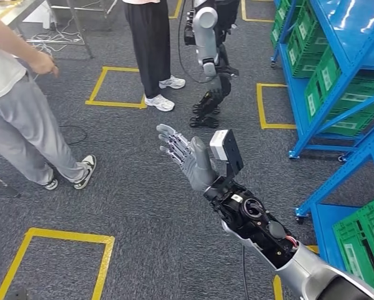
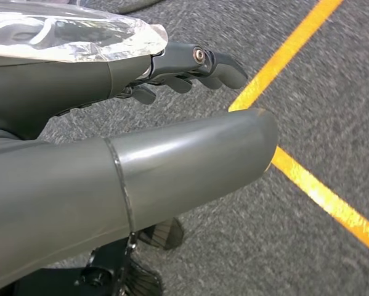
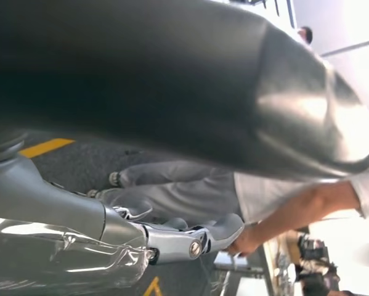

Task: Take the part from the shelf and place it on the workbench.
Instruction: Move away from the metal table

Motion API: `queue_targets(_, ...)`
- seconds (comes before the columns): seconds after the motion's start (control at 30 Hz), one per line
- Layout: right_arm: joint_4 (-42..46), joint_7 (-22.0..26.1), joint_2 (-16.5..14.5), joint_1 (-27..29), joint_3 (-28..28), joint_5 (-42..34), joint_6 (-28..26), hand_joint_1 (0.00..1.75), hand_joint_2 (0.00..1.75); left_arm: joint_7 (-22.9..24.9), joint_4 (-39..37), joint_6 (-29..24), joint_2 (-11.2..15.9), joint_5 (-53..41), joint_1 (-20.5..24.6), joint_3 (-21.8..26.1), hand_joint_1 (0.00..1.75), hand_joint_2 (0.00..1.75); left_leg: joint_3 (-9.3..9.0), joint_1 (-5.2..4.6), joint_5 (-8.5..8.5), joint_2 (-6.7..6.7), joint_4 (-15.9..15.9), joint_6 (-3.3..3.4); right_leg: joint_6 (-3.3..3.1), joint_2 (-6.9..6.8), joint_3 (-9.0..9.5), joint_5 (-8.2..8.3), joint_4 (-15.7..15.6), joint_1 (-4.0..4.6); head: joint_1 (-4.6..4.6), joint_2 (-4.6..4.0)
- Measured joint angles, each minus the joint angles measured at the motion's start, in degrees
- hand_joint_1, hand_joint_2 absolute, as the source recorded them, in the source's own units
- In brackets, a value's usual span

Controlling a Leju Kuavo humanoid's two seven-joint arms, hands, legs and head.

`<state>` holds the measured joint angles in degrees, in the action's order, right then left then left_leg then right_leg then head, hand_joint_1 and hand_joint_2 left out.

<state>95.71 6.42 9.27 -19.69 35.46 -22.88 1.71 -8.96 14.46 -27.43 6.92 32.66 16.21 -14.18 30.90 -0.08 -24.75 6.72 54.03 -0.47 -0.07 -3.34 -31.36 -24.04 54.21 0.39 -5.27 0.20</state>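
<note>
Your right hand (image 1: 187, 154) hangs mid-frame, fingers apart and holding nothing, so turn toward the blue shelf (image 1: 316, 119) at right, where the part must be among green crates (image 1: 359, 240)

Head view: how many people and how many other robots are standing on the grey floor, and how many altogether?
People: 2 (person in grey trousers, person in black trousers)
Other robots: 1 (dark and silver robot)
Total: 3
</note>
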Motion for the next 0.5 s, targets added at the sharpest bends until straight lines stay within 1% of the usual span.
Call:
queue_targets(0.03,0.0,0.0,0.0,0.0,0.0,0.0,0.0,0.0,0.0,0.0,0.0,0.0,0.0,0.0,0.1,0.0,0.0,0.0,0.12,0.12,-0.49,-0.5,0.5,-0.3,-0.3,0.69,-0.02,0.19,-0.1,-0.11,0.12,0.0)
queue_targets(0.07,0.0,0.0,0.0,-0.1,0.0,0.0,0.0,0.0,0.0,0.0,0.0,0.0,0.0,0.0,0.1,0.0,0.0,0.0,0.75,0.27,-1.59,-1.75,2.0,-0.6,-0.61,1.34,-0.04,0.4,-0.3,-0.26,0.23,0.0)
queue_targets(0.1,0.0,0.0,0.0,-0.1,0.0,0.0,0.0,0.0,0.0,0.0,0.0,0.0,0.0,0.0,0.2,0.0,0.0,0.0,1.99,0.41,-3.25,-3.37,4.8,-0.9,-0.91,2.01,-0.05,0.59,-0.4,-0.42,0.4,0.0)
queue_targets(0.13,0.0,0.0,0.0,-0.2,0.0,0.0,0.0,0.0,0.0,0.0,0.0,0.0,0.0,0.0,0.1,0.0,0.0,0.0,3.75,0.52,-5.19,-5.03,8.7,-1.09,-1.05,2.65,-0.17,0.68,-0.4,-0.45,0.61,0.0)
queue_targets(0.17,0.0,0.0,0.0,-0.1,0.0,0.0,0.0,0.0,0.0,0.0,0.0,0.0,0.1,0.0,0.0,0.0,0.0,0.0,5.88,0.55,-6.98,-5.93,13.0,-1.2,-1.17,3.35,-0.27,0.75,-0.4,-0.47,0.74,0.0)
queue_targets(0.2,-0.1,0.0,0.0,-0.1,0.0,0.0,0.0,0.0,0.0,0.0,0.0,0.0,0.1,0.0,-0.1,0.0,0.0,0.0,7.58,0.56,-7.93,-6.24,16.3,-1.28,-1.21,4.12,-0.32,0.8,-0.4,-0.46,0.8,0.0)
queue_targets(0.23,-0.1,0.0,0.0,0.0,0.0,0.0,0.0,0.0,0.0,0.0,0.0,0.0,0.1,0.1,-0.2,0.0,0.0,0.0,8.39,0.58,-7.75,-6.35,17.6,-1.3,-1.22,4.91,-0.35,0.83,-0.4,-0.45,0.84,0.0)
queue_targets(0.27,-0.2,0.0,0.0,0.0,0.0,0.0,0.0,0.0,0.0,0.0,0.0,0.0,0.1,0.1,-0.3,0.0,0.0,0.0,8.07,0.63,-6.44,-6.45,16.5,-1.29,-1.19,5.72,-0.34,0.86,-0.4,-0.46,0.85,0.0)
queue_targets(0.3,-0.2,0.0,0.0,0.0,0.1,0.0,0.0,0.0,0.0,0.0,0.0,0.0,0.2,0.1,-0.3,0.0,0.0,0.0,6.58,0.73,-4.27,-6.76,13.1,-1.24,-1.13,6.47,-0.31,0.88,-0.3,-0.49,0.87,0.0)
queue_targets(0.33,-0.3,0.0,0.0,0.0,0.1,0.0,0.0,0.0,0.0,0.0,0.0,0.0,0.2,0.1,-0.2,0.0,0.0,0.0,4.55,0.95,-2.13,-7.83,8.6,-1.18,-1.0,7.15,-0.31,0.88,-0.2,-0.52,0.91,0.0)
queue_targets(0.37,-0.3,0.0,0.0,0.0,0.0,0.0,0.0,0.0,0.0,0.0,0.0,0.0,0.2,0.1,-0.2,0.0,0.0,0.0,2.73,1.12,-0.61,-9.02,4.6,-1.13,-0.79,7.8,-0.44,0.88,-0.1,-0.47,0.94,0.0)
queue_targets(0.4,-0.3,0.0,0.0,0.0,0.0,0.0,0.0,0.0,0.0,0.0,0.0,0.0,0.2,0.1,-0.1,0.0,0.0,0.0,1.5,1.23,0.23,-9.93,1.9,-1.02,-0.51,8.4,-0.63,0.93,0.0,-0.45,0.95,0.0)
queue_targets(0.43,-0.3,0.0,0.0,0.0,0.0,0.0,0.0,0.0,0.0,0.0,0.0,0.0,0.2,0.1,-0.1,0.0,0.0,0.0,0.97,1.22,0.37,-10.5,0.6,-0.85,-0.16,8.99,-0.85,1.01,0.1,-0.48,0.96,0.0)
queue_targets(0.47,-0.3,0.0,0.0,0.0,0.0,0.0,0.0,0.0,0.0,0.0,0.0,0.0,0.2,0.1,-0.1,0.0,0.0,0.0,0.9,1.1,0.32,-10.19,0.5,-0.61,0.22,9.56,-1.06,1.12,0.1,-0.55,0.94,0.0)
queue_targets(0.5,-0.2,0.0,0.0,0.0,0.0,0.0,0.0,0.0,0.0,0.0,0.0,0.0,0.1,0.1,-0.1,0.0,0.0,0.0,0.89,1.11,0.41,-9.52,0.5,-0.26,0.58,10.09,-1.22,1.18,0.0,-0.65,0.92,0.0)
